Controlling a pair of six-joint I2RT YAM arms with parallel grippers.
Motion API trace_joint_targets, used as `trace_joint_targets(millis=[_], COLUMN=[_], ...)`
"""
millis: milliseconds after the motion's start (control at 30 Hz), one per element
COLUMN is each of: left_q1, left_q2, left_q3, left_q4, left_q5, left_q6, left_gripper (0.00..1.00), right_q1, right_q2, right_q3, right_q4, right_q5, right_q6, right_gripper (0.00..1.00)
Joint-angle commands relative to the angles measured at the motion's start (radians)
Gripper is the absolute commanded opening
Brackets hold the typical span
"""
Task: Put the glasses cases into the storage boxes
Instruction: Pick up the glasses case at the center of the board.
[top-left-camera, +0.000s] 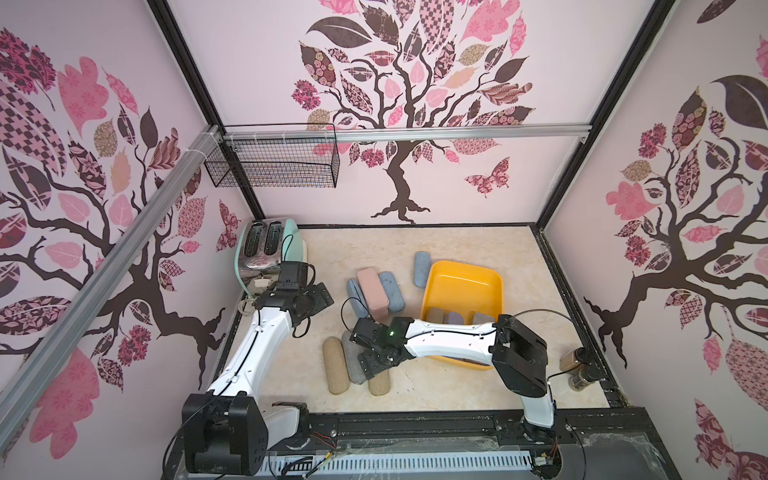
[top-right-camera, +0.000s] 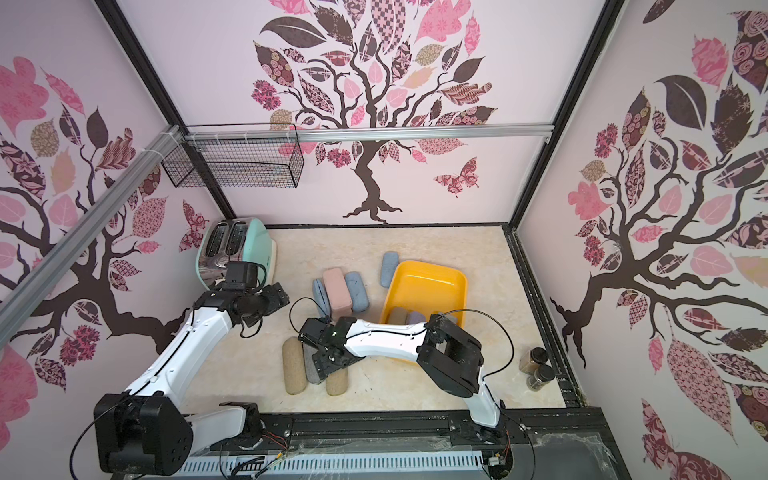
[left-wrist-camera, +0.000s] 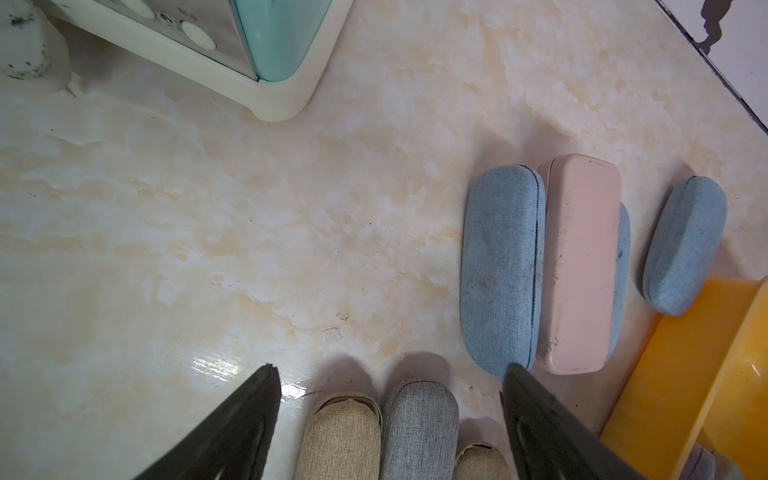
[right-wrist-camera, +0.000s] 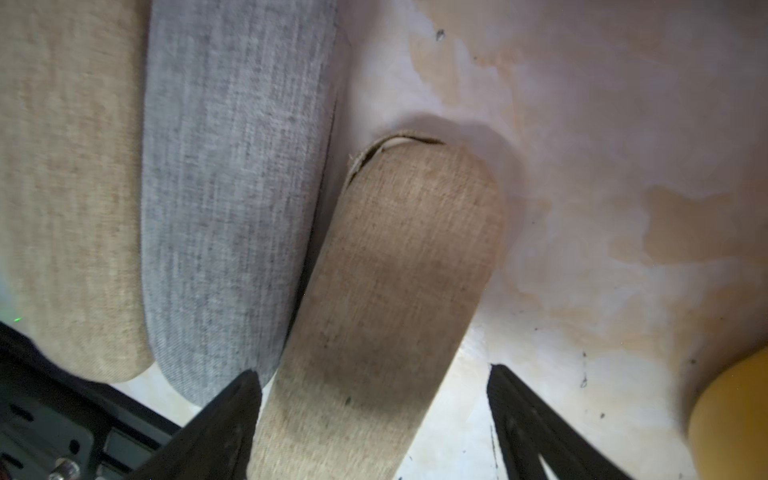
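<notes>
no legible text anywhere, small marks on toaster (left-wrist-camera: 282, 37) unreadable

Layout of the tabletop (top-left-camera: 457, 386), as seen in both top views. Far left corner: the toaster (top-left-camera: 266, 249); the wire basket (top-left-camera: 274, 166) hangs on the rail above it. Right of centre: the storage box (top-left-camera: 461, 274), with cases (top-left-camera: 453, 319) side by side at its near end. A single case (top-left-camera: 422, 269) lies just beside the box's far left corner. Left of the box: a middle row (top-left-camera: 372, 287) of three cases, close together. Nearer: a front row (top-left-camera: 336, 365) of three, beneath the right tool (top-left-camera: 374, 368). Near right edge: two jars (top-left-camera: 577, 368).
</notes>
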Motion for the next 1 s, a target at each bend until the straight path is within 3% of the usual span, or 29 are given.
trace_joint_targets(millis=[0,567,967], left_q1=[0.009,0.010,0.011], left_q2=[-0.005,-0.004,0.009], left_q3=[-0.024,-0.028,-0.027], left_q4=[0.012,0.020,0.014], left_q5=[0.018,0.061,0.073], left_q6=[-0.002,-0.001,-0.001], left_gripper=[0.86,0.85,0.85], right_q1=[0.008,0.030,0.028], right_q2=[0.055,0.151,0.146], right_q3=[0.055,0.125,0.115], right_q4=[-0.079,-0.095,-0.084], right_q5=[0.049,0.051,0.081], right_q6=[-0.025,-0.032,-0.024], right_gripper=[0.88,0.88,0.78])
